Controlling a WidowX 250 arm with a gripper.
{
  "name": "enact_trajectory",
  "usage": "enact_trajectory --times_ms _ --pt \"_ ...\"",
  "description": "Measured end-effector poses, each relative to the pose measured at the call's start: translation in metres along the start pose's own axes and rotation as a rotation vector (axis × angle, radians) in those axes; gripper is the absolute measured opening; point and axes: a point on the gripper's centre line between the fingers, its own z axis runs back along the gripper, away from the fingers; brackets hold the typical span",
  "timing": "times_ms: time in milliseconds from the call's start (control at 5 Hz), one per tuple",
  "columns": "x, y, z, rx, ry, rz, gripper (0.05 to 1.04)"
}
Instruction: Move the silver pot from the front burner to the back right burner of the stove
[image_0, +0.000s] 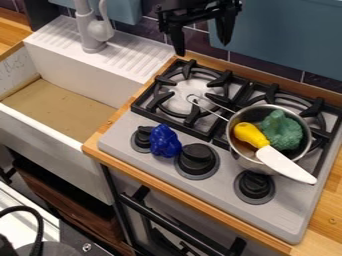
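Note:
The black gripper (202, 44) hangs at the top of the view, above the back left part of the stove, its two fingers spread wide apart with nothing between them. A metal pot (242, 159) stands on the right burner, its wire handle pointing to the upper left. Inside the pot lie a green broccoli-like toy (282, 131) and a yellow object (250, 135); a white-bladed utensil (287, 166) beside the yellow piece sticks out over the pot's front right rim. A shiny dark blue object (164, 141) sits at the stove's front left, between two knobs.
The stove (140, 165) has black grates (190, 121) and several black knobs along its front. At the left is a white sink (60, 137) with a brown bottom and a grey faucet (92, 30). Wooden counter edges (194, 200) border the stove; a tiled wall rises behind it.

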Motion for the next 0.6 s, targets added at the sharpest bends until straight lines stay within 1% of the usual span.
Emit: enact_trajectory --times_ms 200,400,600 --pt "-0.005 0.002 -0.009 0.017 0.026 -0.001 1.000" --pt "-0.021 0.009 -0.022 0.032 0.083 -0.028 1.000" --pt "-0.030 0.009 -0.021 0.048 0.120 -0.048 1.000"
